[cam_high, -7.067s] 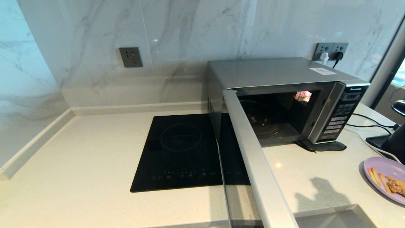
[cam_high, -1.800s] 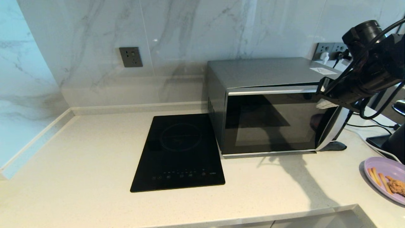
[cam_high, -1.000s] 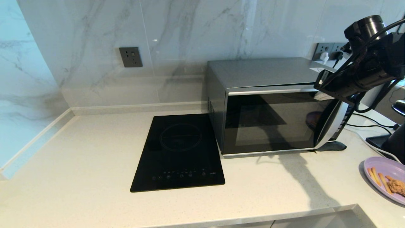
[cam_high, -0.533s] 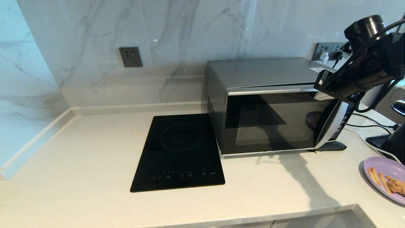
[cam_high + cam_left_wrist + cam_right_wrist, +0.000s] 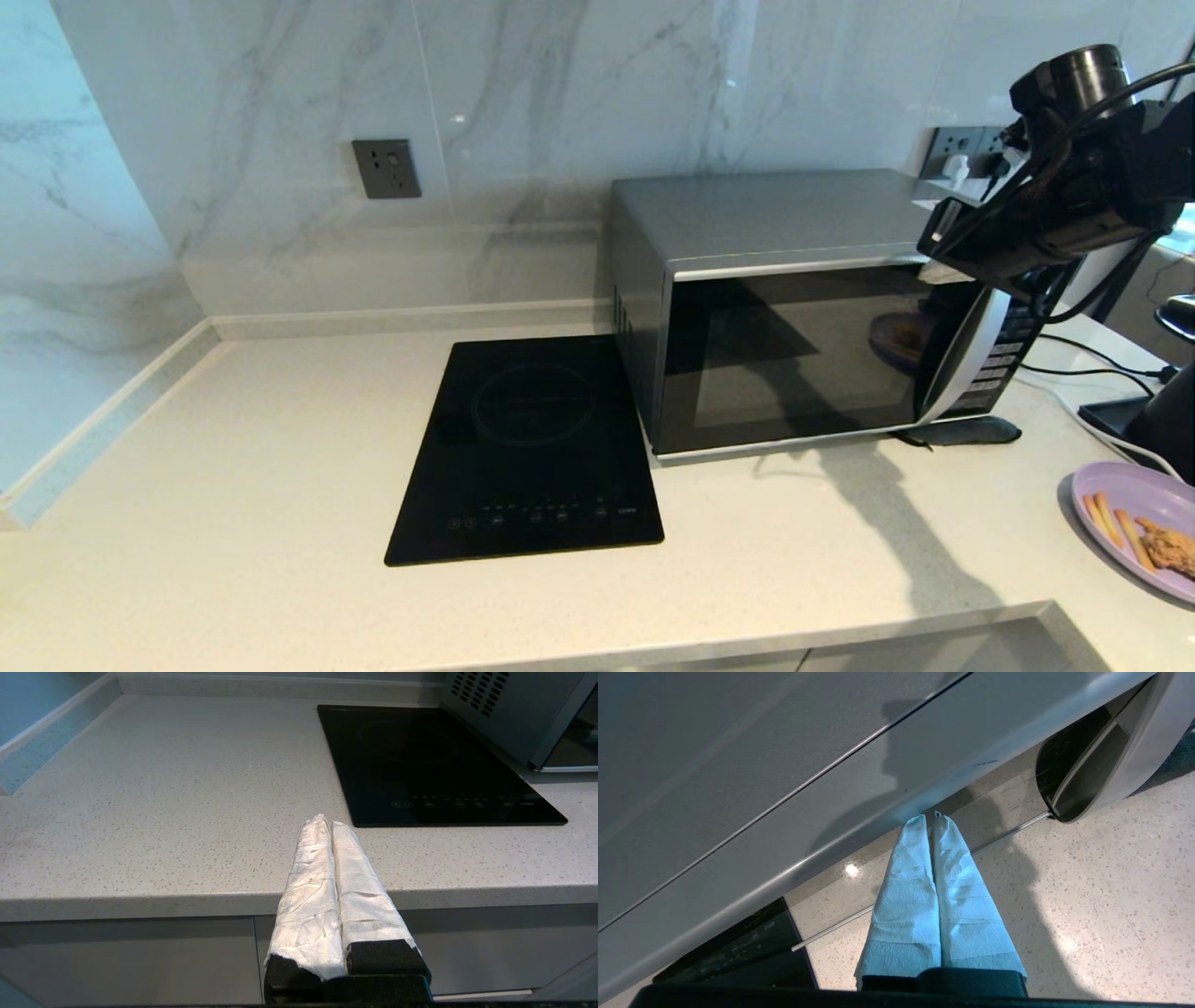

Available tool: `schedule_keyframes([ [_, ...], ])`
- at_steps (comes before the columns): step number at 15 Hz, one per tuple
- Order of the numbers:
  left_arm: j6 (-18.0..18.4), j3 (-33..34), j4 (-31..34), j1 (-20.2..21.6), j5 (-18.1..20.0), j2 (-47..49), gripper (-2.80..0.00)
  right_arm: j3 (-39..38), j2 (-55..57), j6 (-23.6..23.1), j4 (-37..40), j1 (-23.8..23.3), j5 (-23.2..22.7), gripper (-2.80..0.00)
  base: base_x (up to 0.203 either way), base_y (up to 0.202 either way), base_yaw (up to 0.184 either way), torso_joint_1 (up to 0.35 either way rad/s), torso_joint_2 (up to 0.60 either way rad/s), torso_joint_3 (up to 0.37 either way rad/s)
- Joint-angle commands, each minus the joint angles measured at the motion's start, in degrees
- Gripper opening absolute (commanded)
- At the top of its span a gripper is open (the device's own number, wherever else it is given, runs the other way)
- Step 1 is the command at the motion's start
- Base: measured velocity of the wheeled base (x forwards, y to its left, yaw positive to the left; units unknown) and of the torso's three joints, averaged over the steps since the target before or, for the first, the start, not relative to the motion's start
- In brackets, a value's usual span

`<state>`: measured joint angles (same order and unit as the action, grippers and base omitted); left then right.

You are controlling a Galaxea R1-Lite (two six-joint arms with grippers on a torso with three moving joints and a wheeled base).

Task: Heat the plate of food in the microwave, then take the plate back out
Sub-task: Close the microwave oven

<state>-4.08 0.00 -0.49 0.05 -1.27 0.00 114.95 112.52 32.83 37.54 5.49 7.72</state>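
Silver-grey microwave (image 5: 794, 308) is facing you, your right end effector (image 5: 930, 819) pressing its door's top edge, fingers together.

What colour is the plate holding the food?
Lavender purple plate, clearest in the head view.

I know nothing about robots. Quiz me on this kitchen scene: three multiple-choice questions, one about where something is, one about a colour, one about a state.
1. Where is the plate of food?
A. inside the microwave
B. on the counter, right of the microwave
C. on the black cooktop

2. What colour is the plate?
A. lavender
B. white
C. green

3. How is the right hand?
A. wide open
B. shut, empty
C. holding the plate

Answers:
1 B: it lies on the counter at the right edge, beyond the microwave.
2 A: its rim is lavender.
3 B: its wrapped fingers meet with nothing between them, by the microwave door's top edge.
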Motion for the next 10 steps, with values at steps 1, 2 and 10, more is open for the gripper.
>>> schedule_keyframes([
  [1,-0.1,0.0,0.0,0.0,0.0,0.1,-2.80,-0.5,0.0,0.2,0.6,0.0,0.0,-2.80,0.000,0.000,0.000,0.000,0.00,0.000],
  [2,-0.1,0.0,0.0,0.0,0.0,0.1,-2.80,-1.1,-0.2,0.2,0.6,0.0,0.0,-2.80,0.000,0.000,0.000,0.000,0.00,0.000],
  [10,-0.1,0.0,0.0,0.0,0.0,0.1,-2.80,-7.4,-8.0,0.2,0.9,0.1,0.0,-2.80,0.000,0.000,0.000,0.000,0.00,0.000],
])
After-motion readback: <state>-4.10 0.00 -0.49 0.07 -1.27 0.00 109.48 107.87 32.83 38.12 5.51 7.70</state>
